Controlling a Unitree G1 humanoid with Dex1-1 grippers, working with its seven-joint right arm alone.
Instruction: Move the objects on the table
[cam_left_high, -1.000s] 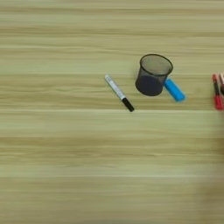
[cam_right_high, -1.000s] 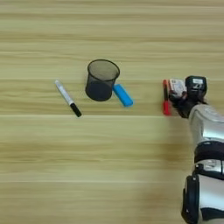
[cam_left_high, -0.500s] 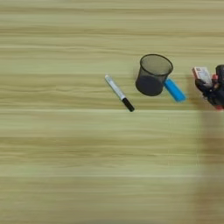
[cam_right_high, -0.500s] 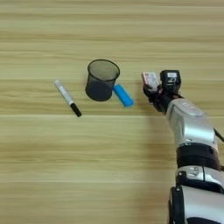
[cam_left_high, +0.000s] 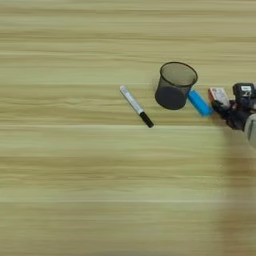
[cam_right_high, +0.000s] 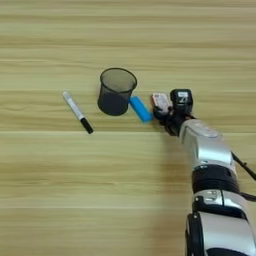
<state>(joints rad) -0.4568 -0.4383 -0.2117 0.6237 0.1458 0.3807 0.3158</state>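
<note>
seeing right gripper at table centre-right, silver forearm coming up from bottom edge. red-and-white box sits at black fingertips; i cannot tell if fingers clamp it. blue block just left of box, touching pen cup, which stands upright. white marker lies further left, apart.

The table is light wood-grain with a smooth, faintly sheened finish and pale yellowish streaks. The pen cup is black wire mesh, matt and see-through. The blue block looks like smooth plastic. The marker has a white plastic barrel and black cap. The forearm is glossy silver metal or plastic.
</note>
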